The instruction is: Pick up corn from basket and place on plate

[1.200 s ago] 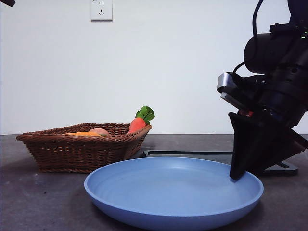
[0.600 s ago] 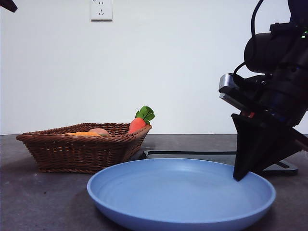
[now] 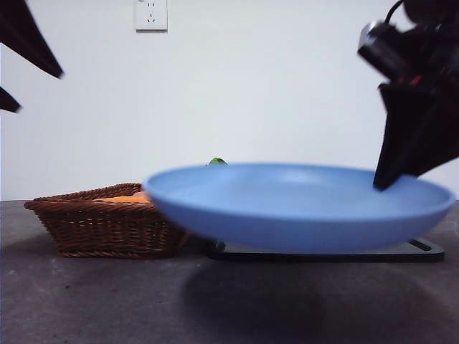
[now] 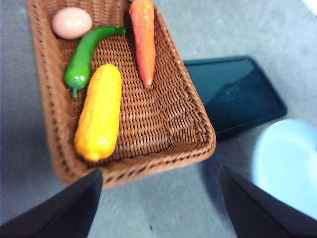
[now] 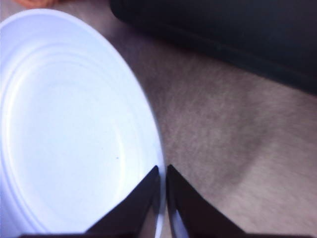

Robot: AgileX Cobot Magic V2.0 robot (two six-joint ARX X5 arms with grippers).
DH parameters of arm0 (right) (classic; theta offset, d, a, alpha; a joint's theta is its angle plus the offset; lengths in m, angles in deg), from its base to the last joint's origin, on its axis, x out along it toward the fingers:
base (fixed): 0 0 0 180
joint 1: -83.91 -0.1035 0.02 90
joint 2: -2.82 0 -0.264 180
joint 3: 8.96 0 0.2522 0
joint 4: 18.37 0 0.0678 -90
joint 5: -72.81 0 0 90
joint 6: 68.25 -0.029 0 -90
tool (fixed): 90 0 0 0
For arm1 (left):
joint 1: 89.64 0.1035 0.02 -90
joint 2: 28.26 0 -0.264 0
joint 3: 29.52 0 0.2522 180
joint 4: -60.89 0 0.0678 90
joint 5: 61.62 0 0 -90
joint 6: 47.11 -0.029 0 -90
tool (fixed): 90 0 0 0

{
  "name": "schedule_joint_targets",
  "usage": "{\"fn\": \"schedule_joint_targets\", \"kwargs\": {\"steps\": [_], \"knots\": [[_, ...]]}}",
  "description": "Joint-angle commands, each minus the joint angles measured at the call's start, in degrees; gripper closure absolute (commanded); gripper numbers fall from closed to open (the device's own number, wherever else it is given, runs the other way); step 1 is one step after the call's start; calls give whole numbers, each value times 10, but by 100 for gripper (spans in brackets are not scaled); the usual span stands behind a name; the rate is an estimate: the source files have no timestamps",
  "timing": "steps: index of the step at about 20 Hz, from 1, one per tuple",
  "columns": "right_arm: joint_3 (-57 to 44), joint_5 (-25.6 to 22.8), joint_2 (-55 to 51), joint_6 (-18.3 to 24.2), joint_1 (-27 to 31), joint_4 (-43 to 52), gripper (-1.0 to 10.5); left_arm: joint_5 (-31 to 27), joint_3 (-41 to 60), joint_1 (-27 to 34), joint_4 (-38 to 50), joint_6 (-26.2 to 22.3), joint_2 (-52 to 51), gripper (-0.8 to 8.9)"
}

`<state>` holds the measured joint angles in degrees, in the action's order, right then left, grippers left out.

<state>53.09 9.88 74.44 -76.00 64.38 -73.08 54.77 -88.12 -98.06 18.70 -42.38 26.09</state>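
The orange-yellow corn (image 4: 99, 111) lies inside the brown wicker basket (image 4: 166, 157), seen as a thin orange sliver (image 3: 118, 199) over the rim of the basket (image 3: 100, 226) in the front view. My left gripper (image 4: 161, 171) hovers open above the basket's near end, showing at the upper left of the front view (image 3: 39, 92). The blue plate (image 3: 301, 204) hangs tilted in the air above the table. My right gripper (image 5: 162, 171) is shut on the rim of the plate (image 5: 74, 129), and in the front view it (image 3: 384, 183) holds the plate's right edge.
A red-orange carrot (image 4: 143, 39), a green pepper (image 4: 84, 57) and a pinkish egg-like item (image 4: 72, 22) share the basket. The flat black tray (image 3: 323, 254) lies under the raised plate, right of the basket. A wall socket (image 3: 150, 14) is behind.
The right gripper has lifted the plate off the table, up and to the right. The left gripper has dropped further into view at the upper left.
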Motion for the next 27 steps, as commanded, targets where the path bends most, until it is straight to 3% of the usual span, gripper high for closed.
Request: {"fn": "schedule_joint_targets", "kwargs": {"steps": [1, 4, 8, 13, 27], "knots": [[9, 3, -22, -2, 18, 0, 945, -40, -37, -32, 19, -31, 59, 424], [10, 10, -46, -4, 57, -3, 945, -114, -112, -69, 10, -75, 170, 424], [11, 51, -56, -4, 96, -2, 945, -151, -238, -90, -28, -115, 318, 424], [13, 51, -56, -4, 106, 9, 945, -200, -360, -111, -96, -152, 467, 424], [13, 51, -55, -1, 107, 16, 945, -222, -365, -123, -107, -160, 566, 467]]}}
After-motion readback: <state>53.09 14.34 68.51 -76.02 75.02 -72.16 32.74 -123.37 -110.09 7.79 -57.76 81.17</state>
